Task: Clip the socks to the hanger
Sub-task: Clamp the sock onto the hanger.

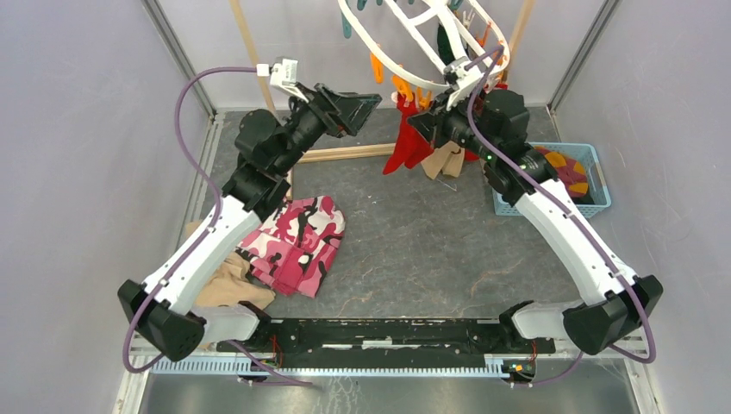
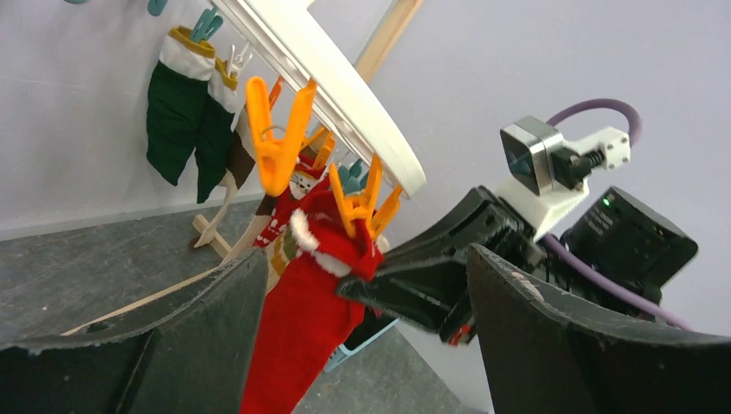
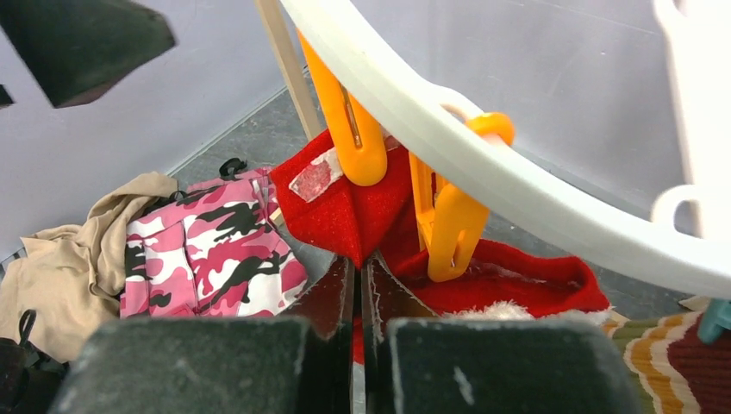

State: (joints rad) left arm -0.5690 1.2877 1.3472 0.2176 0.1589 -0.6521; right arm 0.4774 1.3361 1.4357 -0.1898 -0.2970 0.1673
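From above, two arms reach toward the one white hanger at the far side of the bench. The left end effector is spread wide and holds nothing. Just beside it, one red sock hangs from the hanger. The right end effector is at the sock's other side, against its top, and two tan socks hang just beneath it. One blue basket sits behind the right end effector. One pink camouflage cloth and one tan cloth lie well behind the left end effector.

In the left wrist view, its two fingers are far apart and empty. The red sock hangs in the gap between them, held at its white cuff by one of two orange clips. The closed tip of the right end effector meets that cuff from the opposite side. Two dark green socks hang farther off, beyond the fingers.

In the right wrist view, its two fingers are pressed together, with a sliver of red fabric in the seam between them. The red sock is directly ahead of the tips. Two orange clips hang just above from the hanger's rim.
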